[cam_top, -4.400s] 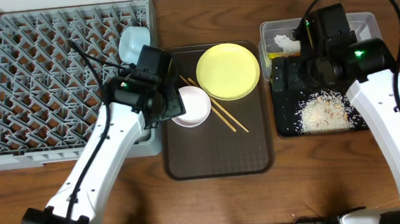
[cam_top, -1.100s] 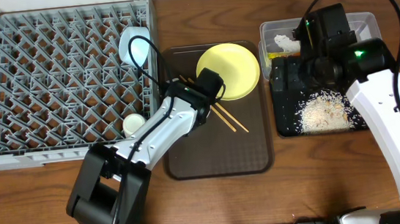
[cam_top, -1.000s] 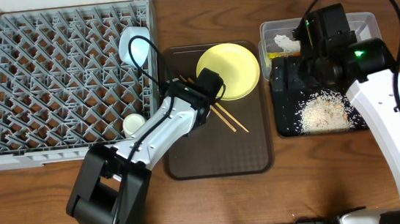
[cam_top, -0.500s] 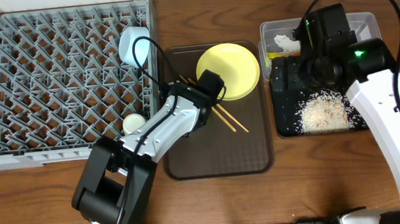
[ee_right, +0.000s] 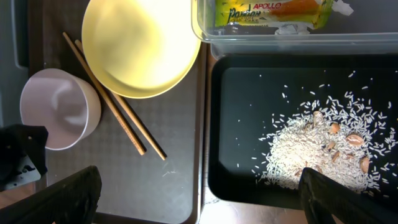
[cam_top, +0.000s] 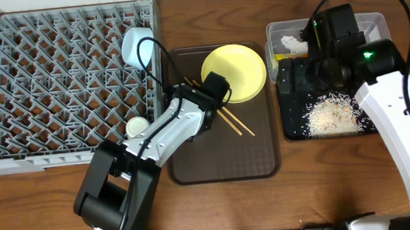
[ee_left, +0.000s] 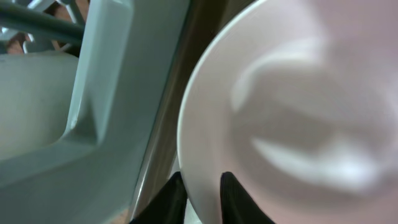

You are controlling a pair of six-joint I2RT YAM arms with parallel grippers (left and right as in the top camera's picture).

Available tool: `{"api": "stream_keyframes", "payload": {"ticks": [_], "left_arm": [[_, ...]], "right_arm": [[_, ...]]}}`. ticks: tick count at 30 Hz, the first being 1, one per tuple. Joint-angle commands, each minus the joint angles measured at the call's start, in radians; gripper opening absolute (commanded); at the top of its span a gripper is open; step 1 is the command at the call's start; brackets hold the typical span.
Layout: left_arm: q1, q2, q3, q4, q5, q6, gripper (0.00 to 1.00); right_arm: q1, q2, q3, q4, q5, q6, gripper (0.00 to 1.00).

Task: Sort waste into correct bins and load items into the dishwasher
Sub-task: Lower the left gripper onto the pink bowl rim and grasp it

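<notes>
L gripper: jaws narrow, pinching rim of white bowl, one finger outside the wall, the other inside. Bite looks shallow; full pad contact can't be confirmed. Bowl sits on brown serving tray, at tray's left edge. R gripper: spread wide, empty, hanging right of tray over black tray.

Risks, as judged:
1. Rim-only pinch on a smooth wall. Bowl may pivot or slip out on lift. Cause: shallow bite, wt hanging to one side.
2. Dish rack wall stands just left of tray. Too low a lift and bowl strikes it, poss. drop.
3. Chopsticks lie mid-tray just right of bowl, yellow plate at tray's far end. A swinging bowl could scatter the sticks.
4. Small white cup and light-blue bowl already occupy rack side nearest tray. Set-down there risks a clash.
</notes>
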Motion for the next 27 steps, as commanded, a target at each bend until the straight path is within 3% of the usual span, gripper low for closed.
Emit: {"api": "stream_keyframes", "payload": {"ticks": [1,11,18,26,27], "left_arm": [[0.006,0.01,-0.015,-0.007,-0.007,0.043,0.19],[0.006,0.01,-0.015,-0.032,-0.005,0.36,0.19],[0.006,0.01,-0.015,0.005,0.014,0.372,0.25],[0.006,0.01,-0.015,0.029,0.072,0.361,0.24],[0.006,0.01,-0.015,0.028,0.072,0.361,0.19]], "right_arm": [[-0.005,0.003,0.0,-0.001,0.01,-0.008,0.99],[-0.005,0.003,0.0,-0.001,0.01,-0.008,0.99],[-0.005,0.003,0.0,-0.001,0.01,-0.008,0.99],[-0.005,0.003,0.0,-0.001,0.01,-0.008,0.99],[-0.005,0.003,0.0,-0.001,0.01,-0.008,0.99]]}}
